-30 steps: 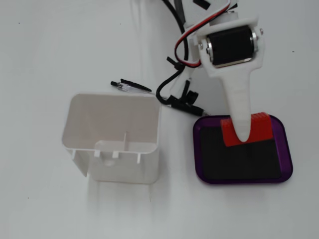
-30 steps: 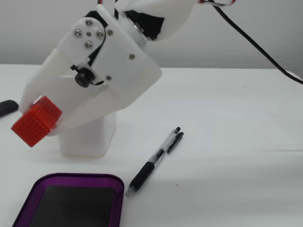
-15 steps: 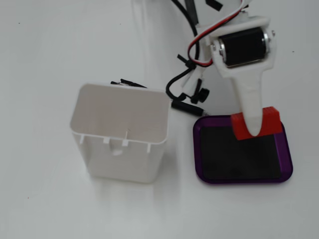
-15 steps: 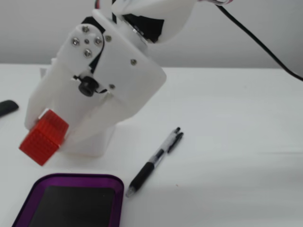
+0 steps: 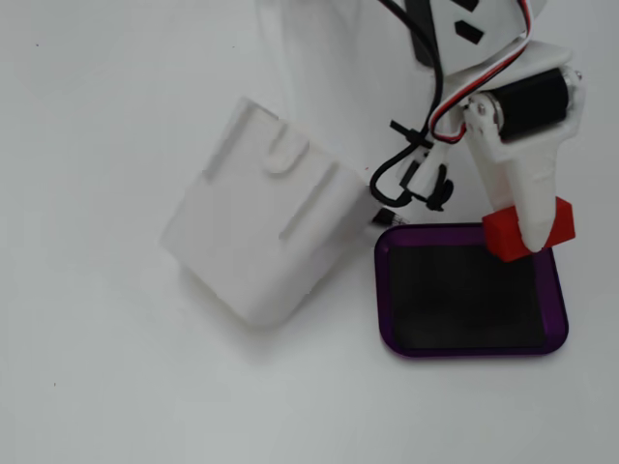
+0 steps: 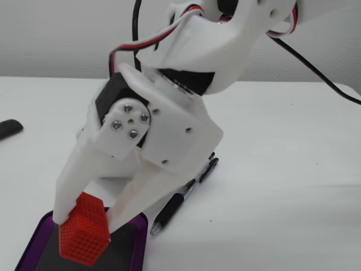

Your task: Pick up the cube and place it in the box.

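Observation:
The red cube (image 5: 504,233) (image 6: 83,238) is pinched between the white fingers of my gripper (image 5: 530,242) (image 6: 87,226), which is shut on it. In the fixed view from above, the cube hangs over the far right corner of the box (image 5: 383,295), a purple-rimmed square tray with a black floor. In the low fixed view, the cube is just above the box (image 6: 142,243), over its black floor. From these views I cannot tell whether the cube touches the floor.
A white hollow plastic housing (image 5: 266,222) lies tilted left of the tray. Black and red cables (image 5: 411,174) loop behind the tray. A black pen (image 6: 180,199) lies on the white table right of the tray, and a dark object (image 6: 8,129) sits at the left edge.
The gripper has come down with the cube, from well above the table to just over the tray, drifting right in the view from above. The white housing has tipped over and turned.

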You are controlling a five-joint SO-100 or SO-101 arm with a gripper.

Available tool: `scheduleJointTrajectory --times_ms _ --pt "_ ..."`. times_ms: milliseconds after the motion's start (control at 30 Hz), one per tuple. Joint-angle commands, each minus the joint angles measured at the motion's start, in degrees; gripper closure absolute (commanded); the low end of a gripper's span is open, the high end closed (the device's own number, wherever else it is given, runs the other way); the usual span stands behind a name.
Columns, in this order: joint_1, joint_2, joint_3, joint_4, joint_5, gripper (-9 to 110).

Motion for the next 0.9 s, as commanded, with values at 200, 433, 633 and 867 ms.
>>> scheduleJointTrajectory --times_ms 200,433,633,867 --pt "0.44 1.23 -1.14 0.26 -1.76 101" --pt "0.35 1.41 -0.79 0.26 -3.60 95" --pt "0.70 1.85 -0.70 0.35 -3.60 85" --pt "0.79 3.52 -2.46 8.79 -3.60 82"
